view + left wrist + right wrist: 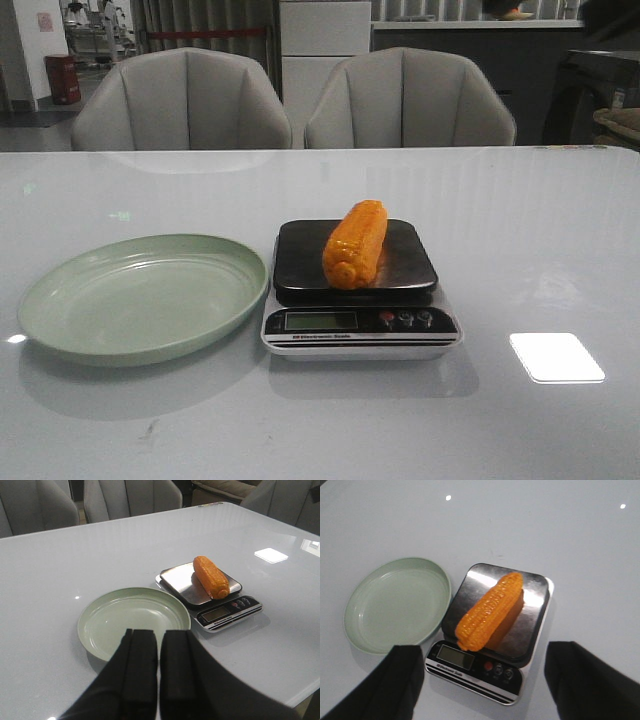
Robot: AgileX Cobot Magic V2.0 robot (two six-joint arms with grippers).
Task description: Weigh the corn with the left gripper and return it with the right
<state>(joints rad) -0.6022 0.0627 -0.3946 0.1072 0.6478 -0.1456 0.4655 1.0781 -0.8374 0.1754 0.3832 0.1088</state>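
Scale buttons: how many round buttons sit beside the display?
3, in a row right of the display on the scale: one reddish, two dark. None appear hidden.

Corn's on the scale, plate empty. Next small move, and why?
Probably lower the right gripper over the corn to grasp it. The corn lies on the scale, the plate is empty, the right fingers are spread wide above the corn, and the left gripper sits back, shut.
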